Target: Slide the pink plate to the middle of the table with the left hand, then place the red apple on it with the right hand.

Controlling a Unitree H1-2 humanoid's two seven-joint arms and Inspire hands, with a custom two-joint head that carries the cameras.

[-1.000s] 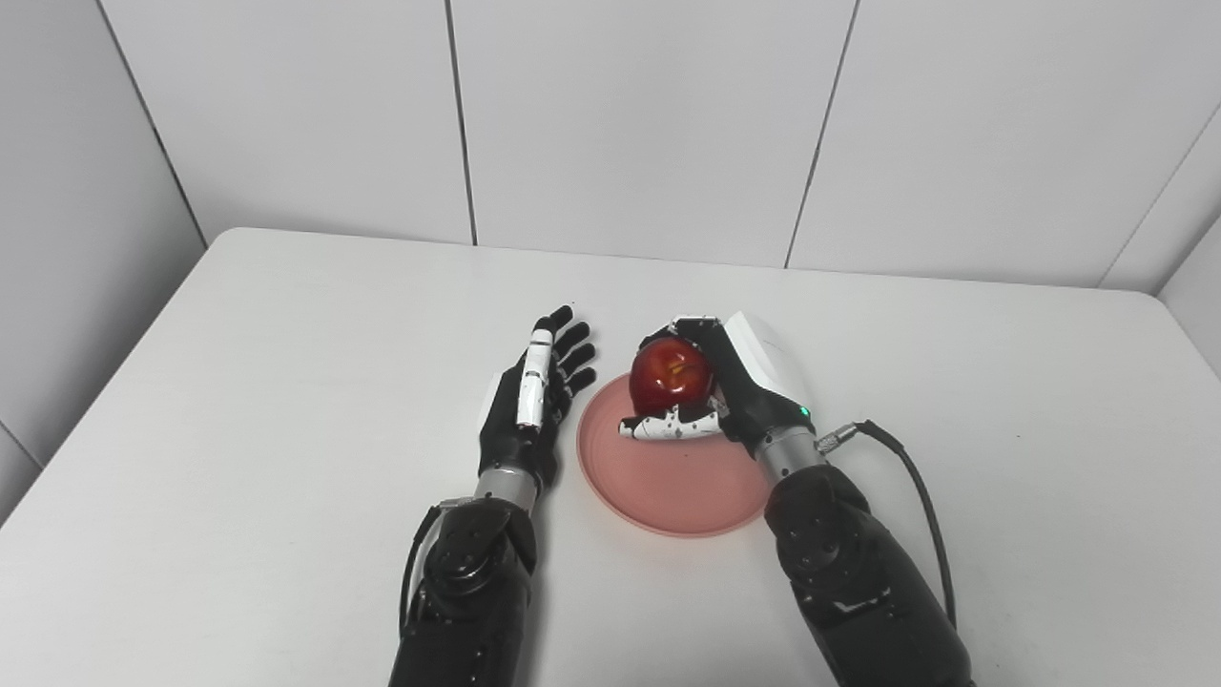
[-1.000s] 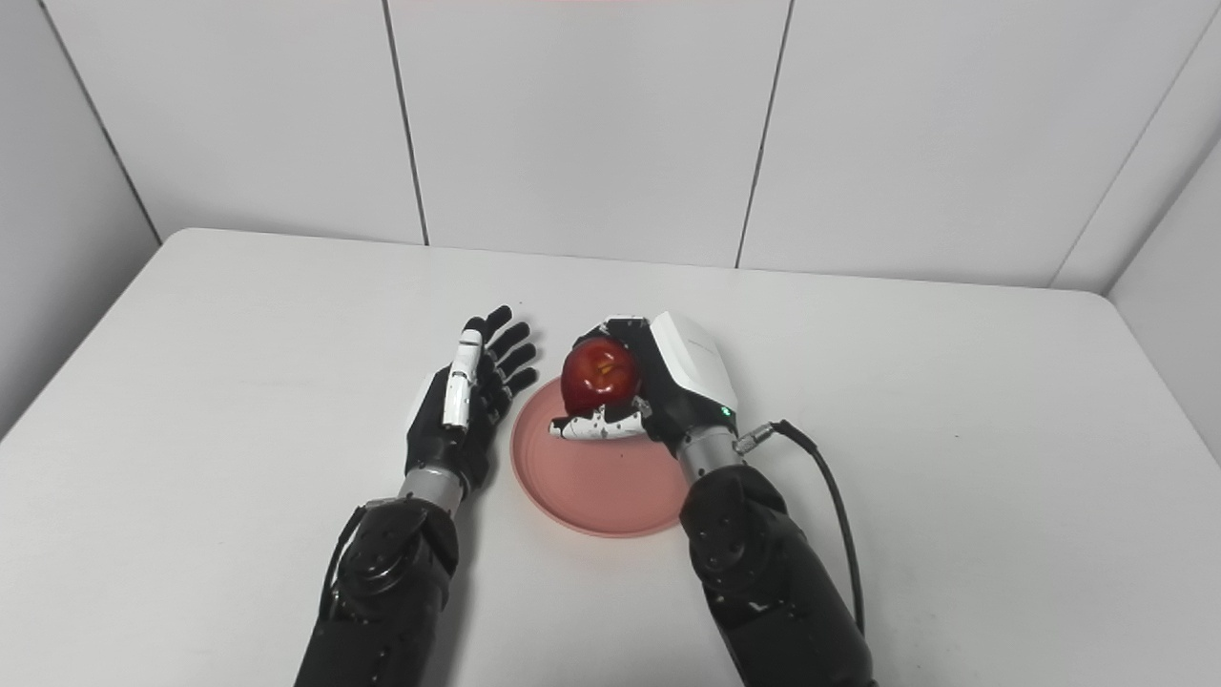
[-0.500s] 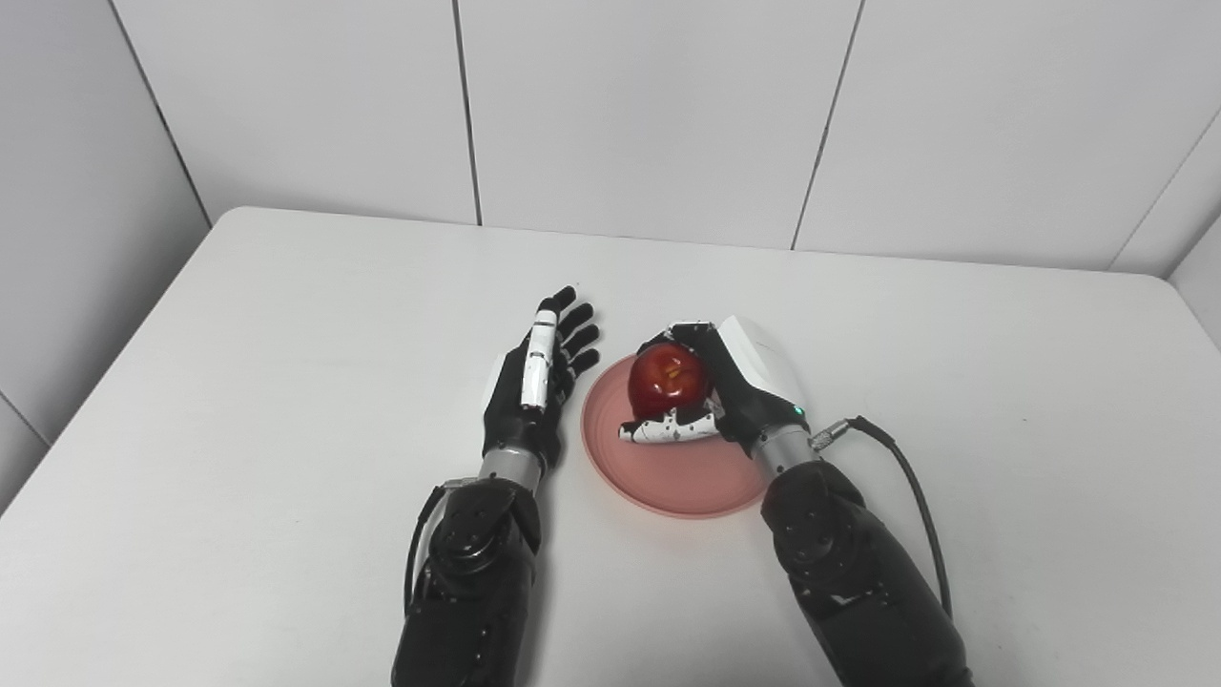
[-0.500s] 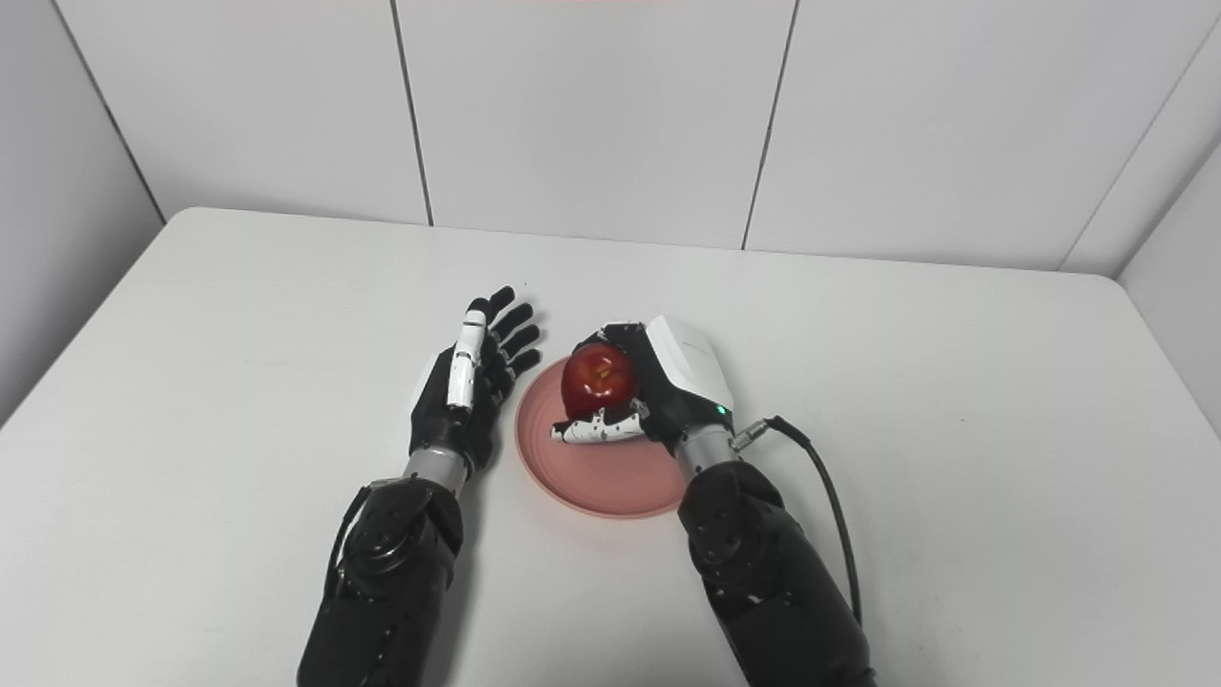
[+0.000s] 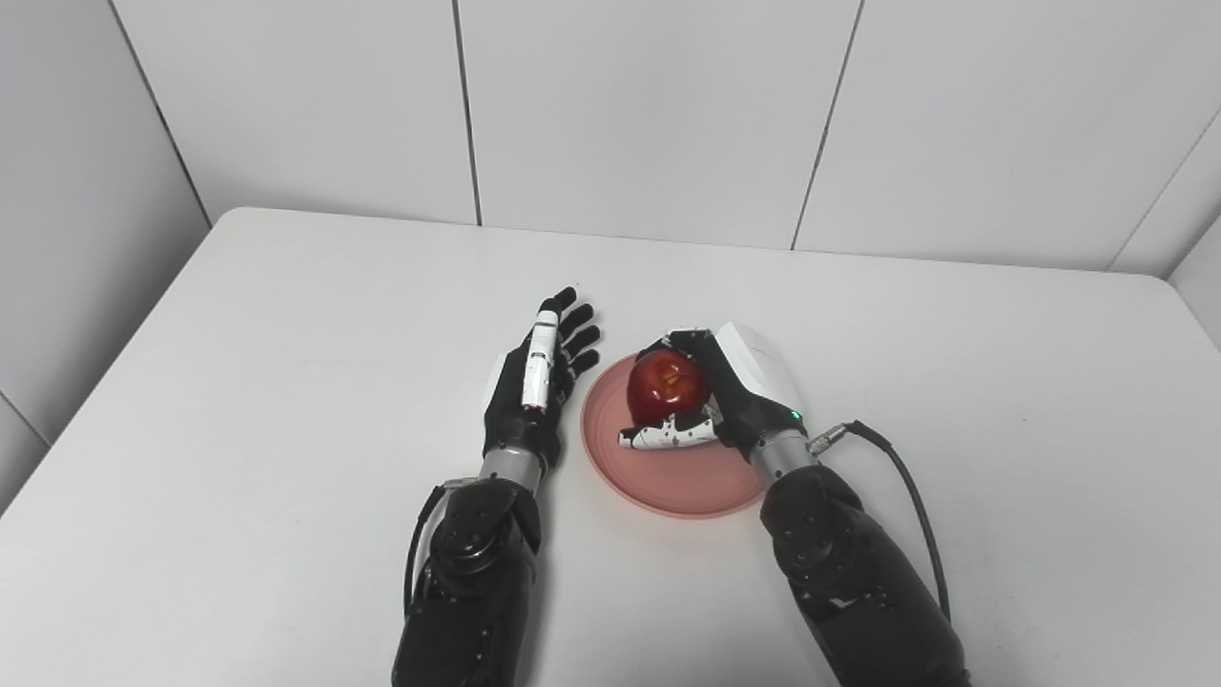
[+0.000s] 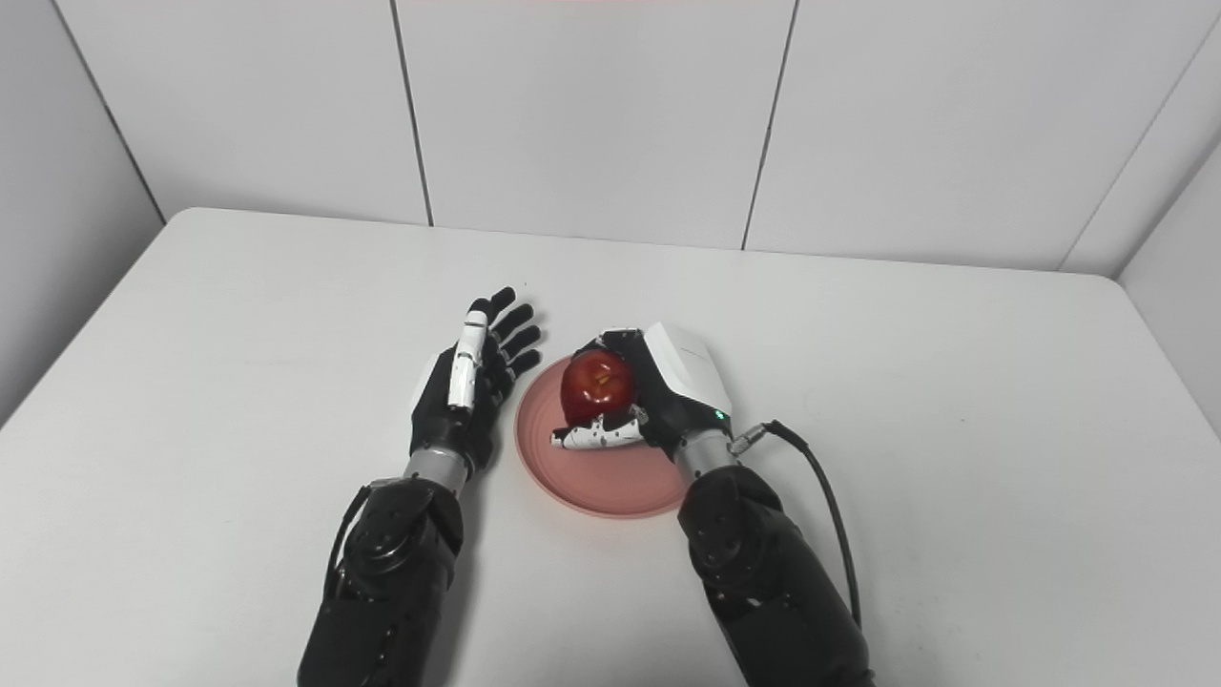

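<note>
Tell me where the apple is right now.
The apple is near the table's middle, held in the right hand over the far part of the plate, with the open left hand beside the plate's left rim.

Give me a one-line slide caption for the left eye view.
Right hand holds the red apple over the pink plate while the open left hand waits beside it.

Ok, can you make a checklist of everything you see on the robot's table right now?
Surface: white table, plain.
Job's things: pink plate near the middle; red apple over it, whether it touches cannot be told.
Clutter: nothing seen.
Hands: right hand shut on the apple; left hand open beside the plate's left rim, holding nothing.
Cables: black cable from the right wrist.
Surroundings: white panelled walls.
</note>
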